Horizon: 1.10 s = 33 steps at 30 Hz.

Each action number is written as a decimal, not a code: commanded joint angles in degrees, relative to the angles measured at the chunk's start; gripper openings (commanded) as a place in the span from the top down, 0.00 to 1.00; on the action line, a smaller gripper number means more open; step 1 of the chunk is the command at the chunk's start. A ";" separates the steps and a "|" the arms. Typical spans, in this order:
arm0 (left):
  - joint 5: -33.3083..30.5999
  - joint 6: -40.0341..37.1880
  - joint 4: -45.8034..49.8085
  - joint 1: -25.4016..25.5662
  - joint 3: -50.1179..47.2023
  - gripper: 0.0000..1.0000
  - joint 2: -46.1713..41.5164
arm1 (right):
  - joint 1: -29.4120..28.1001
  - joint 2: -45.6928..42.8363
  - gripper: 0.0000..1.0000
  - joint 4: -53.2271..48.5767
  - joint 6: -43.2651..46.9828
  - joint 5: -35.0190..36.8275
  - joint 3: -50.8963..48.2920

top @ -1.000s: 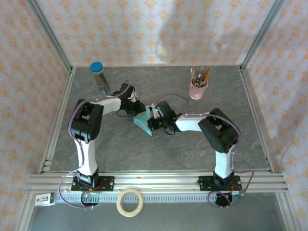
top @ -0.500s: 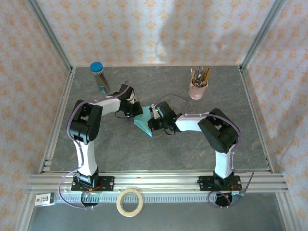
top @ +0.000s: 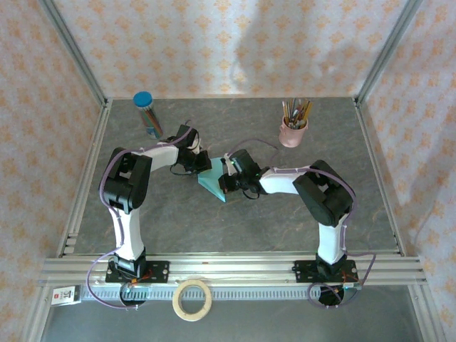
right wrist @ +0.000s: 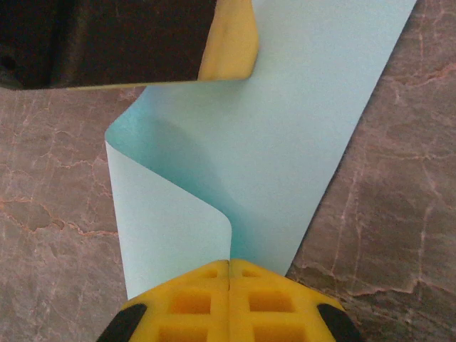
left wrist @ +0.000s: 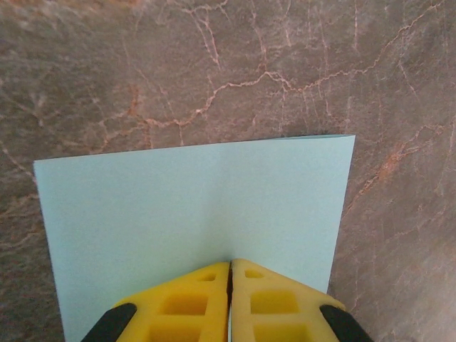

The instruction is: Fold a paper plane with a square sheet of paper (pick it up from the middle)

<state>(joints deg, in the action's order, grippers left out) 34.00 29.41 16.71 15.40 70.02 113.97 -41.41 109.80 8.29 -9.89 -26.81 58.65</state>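
Left fingers: clamped on paper.
Right fingers: clamped on its curl.
Risk: opposed pulls could tear it.

Two arms, one paper sheet, one cup, one tube, one tape roll.

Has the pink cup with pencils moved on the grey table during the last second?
No. The pink cup of pencils stands at the same spot below the grey table's back edge.
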 commanded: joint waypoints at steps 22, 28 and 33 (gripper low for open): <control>-2.83 3.27 2.37 0.11 2.19 0.85 -3.66 | 0.27 2.00 0.98 -3.75 -0.44 0.42 2.16; 0.34 12.01 -6.11 0.24 -6.26 0.81 -11.85 | 0.36 2.25 0.98 -3.97 -1.03 -0.04 2.22; 3.59 19.19 -13.68 0.46 -15.29 0.81 -16.78 | 0.36 2.61 0.98 -4.07 -1.37 -0.51 2.28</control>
<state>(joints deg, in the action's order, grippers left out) 35.09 42.37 8.25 15.40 58.70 98.35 -41.41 111.39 7.29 -10.55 -27.18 60.01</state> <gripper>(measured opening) 0.191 0.040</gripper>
